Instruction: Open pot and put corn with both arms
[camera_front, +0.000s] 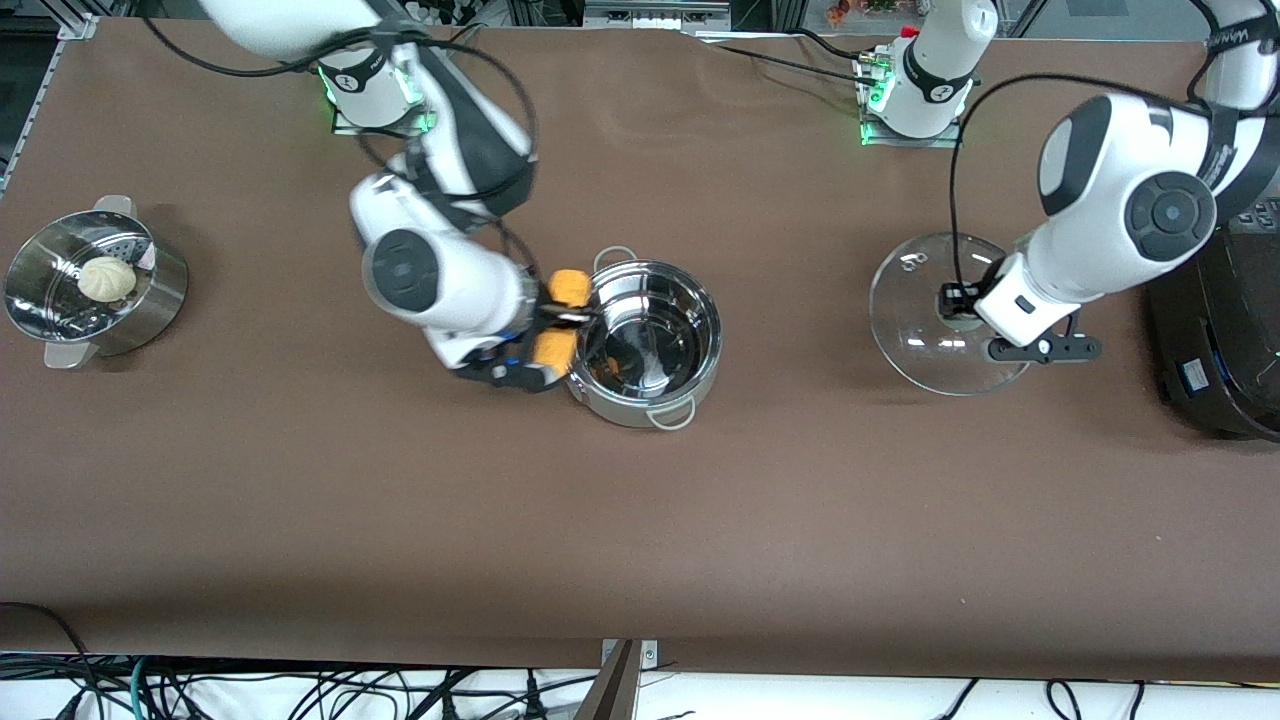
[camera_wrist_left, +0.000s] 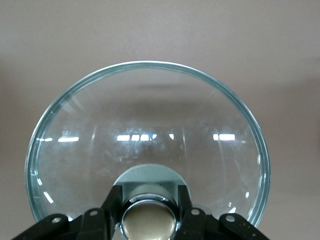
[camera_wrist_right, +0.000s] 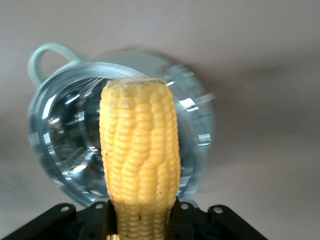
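The shiny steel pot (camera_front: 648, 342) stands open in the middle of the table, with nothing in it but a reflection. My right gripper (camera_front: 562, 318) is shut on the yellow-orange corn (camera_front: 560, 318) and holds it over the pot's rim on the right arm's side. In the right wrist view the corn (camera_wrist_right: 139, 160) points toward the pot (camera_wrist_right: 60, 140) below it. My left gripper (camera_front: 958, 304) is shut on the tan knob (camera_wrist_left: 148, 220) of the glass lid (camera_front: 925, 315), toward the left arm's end. In the left wrist view the lid (camera_wrist_left: 145, 135) fills the frame.
A steel steamer pot (camera_front: 150, 300) holding a white bun (camera_front: 106, 278) stands at the right arm's end of the table. A large black cooker (camera_front: 1215, 330) stands at the left arm's end, close to the lid. The brown table (camera_front: 640, 540) stretches toward the front camera.
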